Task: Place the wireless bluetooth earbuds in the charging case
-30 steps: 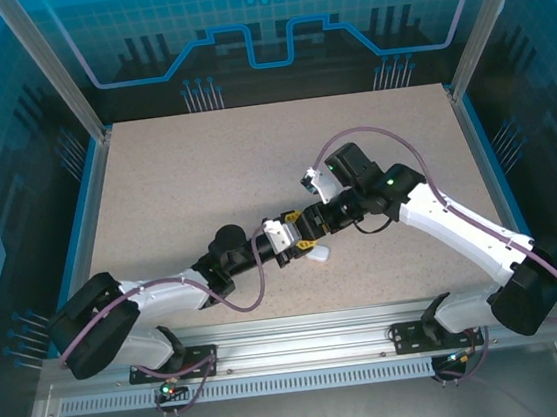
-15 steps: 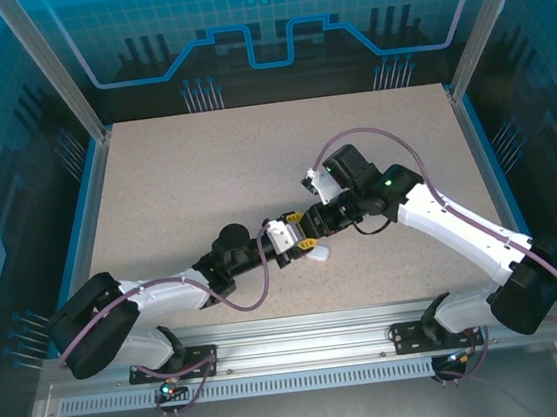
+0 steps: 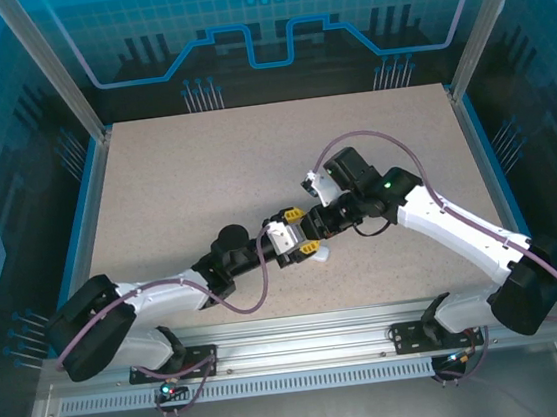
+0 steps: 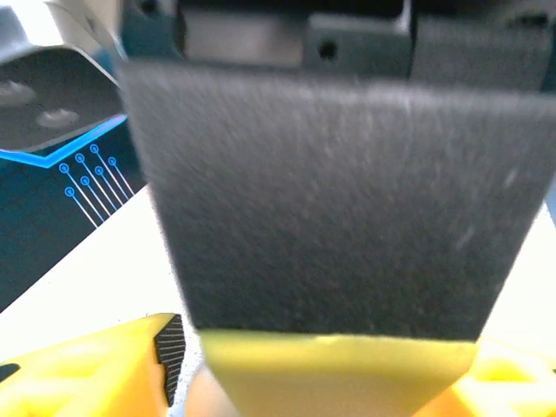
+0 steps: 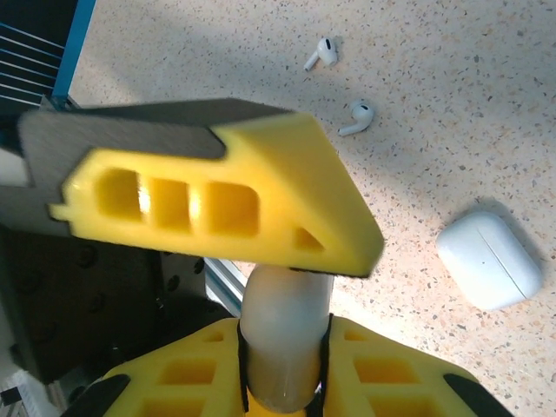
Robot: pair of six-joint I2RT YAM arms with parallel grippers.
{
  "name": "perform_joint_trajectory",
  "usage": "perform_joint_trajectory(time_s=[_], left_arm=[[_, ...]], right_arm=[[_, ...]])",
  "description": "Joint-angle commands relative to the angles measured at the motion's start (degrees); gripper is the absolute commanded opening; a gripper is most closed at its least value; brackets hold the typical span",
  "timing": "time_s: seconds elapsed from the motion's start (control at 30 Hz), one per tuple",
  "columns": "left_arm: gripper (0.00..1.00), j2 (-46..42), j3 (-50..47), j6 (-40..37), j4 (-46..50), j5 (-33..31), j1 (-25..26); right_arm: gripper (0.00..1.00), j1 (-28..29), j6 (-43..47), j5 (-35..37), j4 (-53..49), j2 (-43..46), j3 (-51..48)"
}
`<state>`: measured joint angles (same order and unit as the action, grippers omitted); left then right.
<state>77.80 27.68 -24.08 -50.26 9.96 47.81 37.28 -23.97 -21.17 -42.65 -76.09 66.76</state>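
Your right gripper (image 5: 285, 343), clamping a white piece (image 5: 285, 300), has closed against the left gripper (image 3: 301, 231), its grip unclear, so insertion looks near.

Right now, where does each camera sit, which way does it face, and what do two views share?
Top external: above, behind the bases, looking down on the table; left arm and right arm meet.
Left wrist: faces forward; left gripper low, dark pad close ahead.
Right wrist: looks down at earbuds, closed case; right gripper pinches white piece.
Shared: top and right wrist, the table.
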Motion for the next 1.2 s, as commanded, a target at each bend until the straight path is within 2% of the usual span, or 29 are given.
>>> perform_joint_trajectory(time_s=[0.0, 0.17, 0.23, 0.37, 0.53, 0.67, 0.87, 0.97, 1.17], left_arm=[[0.69, -1.81, -0.08, -0.10, -3.29, 1.49, 0.37], [0.80, -5.75, -2.81, 1.54, -3.87, 2.00, 0.06], [0.81, -8.53, -3.92, 4.03, -2.70, 2.35, -0.88], [0.84, -14.06, -6.18, 14.63, -2.43, 6.59, -5.79], [0.88, -16.90, -5.57, 28.19, -1.45, 13.13, -11.39], [0.88, -13.75, -3.98, 40.24, -3.49, 15.68, -12.25], [0.86, -3.63, -3.18, 57.87, -21.18, 19.18, -12.32], [0.83, 1.20, -0.31, 62.74, -23.90, 21.64, -12.33], [0.75, 7.05, 2.80, 66.80, -28.38, 23.99, -11.44]], right_arm=[[0.19, -1.43, 0.53, -2.50, 1.93, 2.01, -1.66], [0.19, -5.08, 2.84, -5.02, 3.28, 3.84, -4.65], [0.19, -7.58, 4.54, -7.42, 4.97, 5.55, -6.60], [0.19, -13.97, 8.93, -16.26, 11.09, 10.01, -12.09], [0.20, -18.64, 12.30, -24.45, 17.87, 14.65, -16.04], [0.21, -19.61, 11.03, -28.09, 22.37, 15.62, -17.97], [0.21, -19.61, 7.95, -31.11, 26.47, 16.61, -18.83], [0.21, -19.48, 6.62, -31.96, 27.97, 17.36, -19.11], [0.22, -19.08, 5.75, -32.08, 28.49, 18.33, -19.10]])
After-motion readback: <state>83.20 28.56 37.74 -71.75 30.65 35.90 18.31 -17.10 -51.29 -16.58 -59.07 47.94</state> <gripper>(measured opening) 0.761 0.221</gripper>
